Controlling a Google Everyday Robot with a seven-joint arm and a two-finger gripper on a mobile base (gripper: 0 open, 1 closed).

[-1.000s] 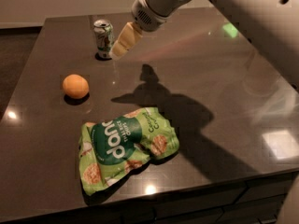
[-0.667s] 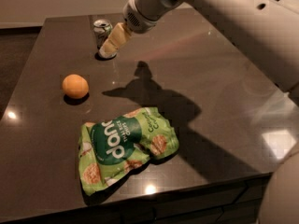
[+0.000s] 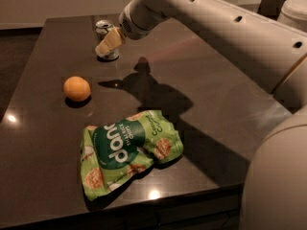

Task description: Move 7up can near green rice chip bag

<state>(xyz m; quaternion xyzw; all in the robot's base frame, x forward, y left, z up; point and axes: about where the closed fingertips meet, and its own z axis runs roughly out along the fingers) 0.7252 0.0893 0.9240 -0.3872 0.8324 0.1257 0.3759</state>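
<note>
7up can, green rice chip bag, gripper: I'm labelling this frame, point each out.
7up can [image 3: 103, 25], camera view, silver top.
green rice chip bag [image 3: 120, 145], camera view, dark green label.
gripper [image 3: 106, 47], camera view, its tip, at the can.

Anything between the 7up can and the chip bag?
Bare table, only the arm's shadow, in the camera view; orange sits off to one side. Gripper is at the can.
</note>
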